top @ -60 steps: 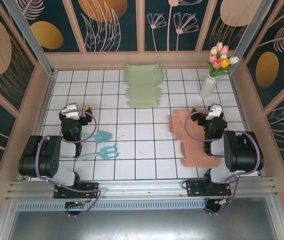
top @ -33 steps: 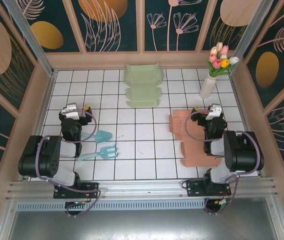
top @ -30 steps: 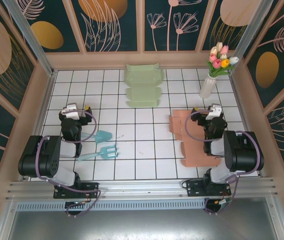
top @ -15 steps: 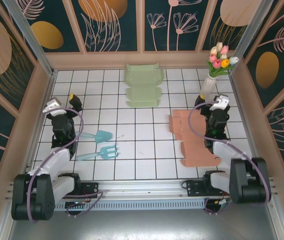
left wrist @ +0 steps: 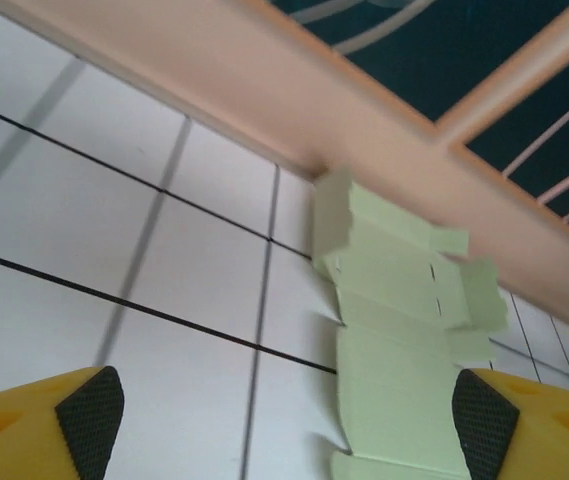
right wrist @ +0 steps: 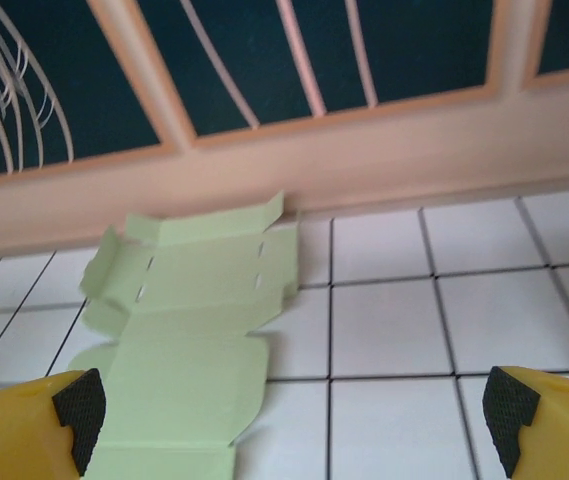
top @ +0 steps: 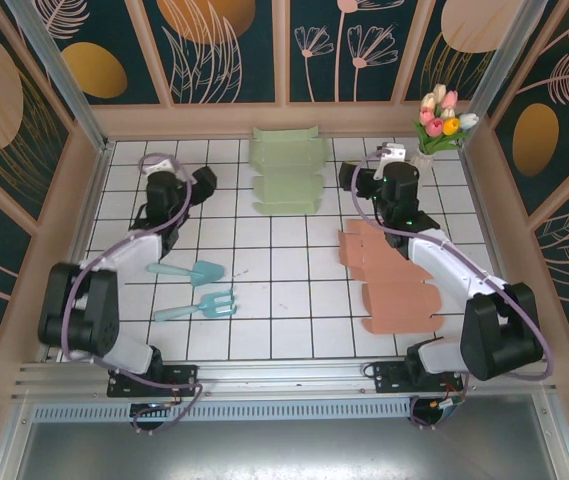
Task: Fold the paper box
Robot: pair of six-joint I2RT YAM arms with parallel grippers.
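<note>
L tool (left wrist: 286,420) & R tool (right wrist: 294,405) are hovering w/ jaws spread, empty, both facing flat green paper box (top: 287,172) on tabletop (top: 284,300).

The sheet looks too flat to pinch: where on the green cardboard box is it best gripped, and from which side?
Probably a far-end flap by the back wall: the green cardboard box lies flat on the table, but those flaps curl upward. Come in low from the side and slide under the lifted edge.
</note>
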